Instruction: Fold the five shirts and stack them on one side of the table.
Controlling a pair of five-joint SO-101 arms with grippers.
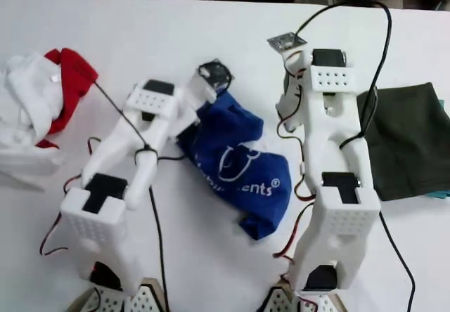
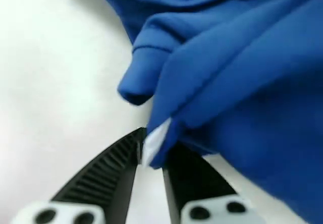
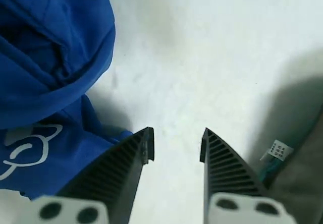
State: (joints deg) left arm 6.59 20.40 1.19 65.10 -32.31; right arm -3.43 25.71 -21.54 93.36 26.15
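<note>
From above, the left arm [image 1: 133, 143] slants from its base forward and inward, its wrist ending at the far corner of the blue shirt [image 1: 242, 168]. The right arm [image 1: 330, 143] stretches straight out over the table [image 1: 211, 24], between the blue shirt and a folded dark green shirt [image 1: 411, 140]. The blue shirt lies crumpled between the arms, its long axis running diagonally from the left wrist toward the right arm's base. A red and white heap of shirts [image 1: 42, 98] sits at the table's left side. In the left wrist view, the left gripper [image 2: 151, 146] pinches a fold of blue fabric and a white tag [image 2: 157, 135]. In the right wrist view, the right gripper [image 3: 176, 143] hangs over bare tabletop, jaws spread, with the blue shirt beside one finger and the dark shirt beside the other.
</note>
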